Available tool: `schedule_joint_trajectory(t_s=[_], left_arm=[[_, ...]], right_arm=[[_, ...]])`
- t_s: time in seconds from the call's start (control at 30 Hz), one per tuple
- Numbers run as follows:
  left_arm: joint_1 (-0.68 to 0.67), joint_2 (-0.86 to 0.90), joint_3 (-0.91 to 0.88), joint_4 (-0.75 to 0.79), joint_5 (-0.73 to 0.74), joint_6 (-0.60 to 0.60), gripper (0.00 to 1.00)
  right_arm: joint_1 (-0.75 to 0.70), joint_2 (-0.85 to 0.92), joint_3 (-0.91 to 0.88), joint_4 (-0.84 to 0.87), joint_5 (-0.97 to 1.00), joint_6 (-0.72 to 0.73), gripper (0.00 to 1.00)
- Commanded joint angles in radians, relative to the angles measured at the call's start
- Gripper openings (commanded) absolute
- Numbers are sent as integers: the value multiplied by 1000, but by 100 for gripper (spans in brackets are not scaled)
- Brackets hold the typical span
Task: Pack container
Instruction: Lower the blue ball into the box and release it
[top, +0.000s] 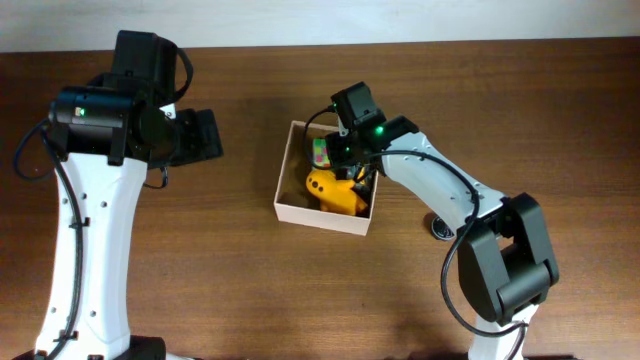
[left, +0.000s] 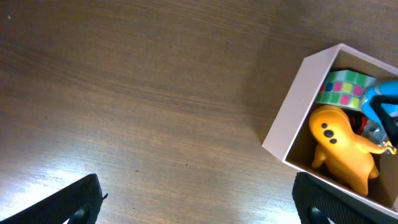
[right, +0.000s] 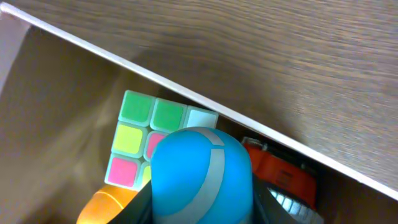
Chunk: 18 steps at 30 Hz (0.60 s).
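The container (top: 291, 206), a square white-walled box with tan inside, sits mid-table. It also shows in the left wrist view (left: 287, 113) and the right wrist view (right: 56, 93). In it lie an orange toy animal (top: 330, 193) (left: 342, 146), a pastel puzzle cube (right: 140, 134) (left: 345, 88) and an orange and silver object (right: 283, 177). My right gripper (top: 350, 158) is inside the box, shut on a blue ball with a grey stripe (right: 202, 174). My left gripper (left: 199, 202) is open and empty over bare table left of the box.
A small dark round object (top: 441, 229) lies on the table right of the box, beside the right arm. The wooden table (top: 220, 270) runs to a white strip at the far edge.
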Motion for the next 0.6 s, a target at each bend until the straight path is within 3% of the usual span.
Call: schedule_joint_trajectory(t_s=[0.0,0.13,0.37,0.57], left_arm=[[2,-2,7,0,-10,12,99],[2,-2,7,0,-10,12,99],[2,-2,7,0,-10,13,99],[2,-2,7,0,-10,13,99]], right_arm=[[-4,68,-41,-60,137,8,31],[-2,68,-41,-50,55,-34,32],[-1,68,-41,36,-327,-212,39],[-3,56,0,19,-333,-218,37]])
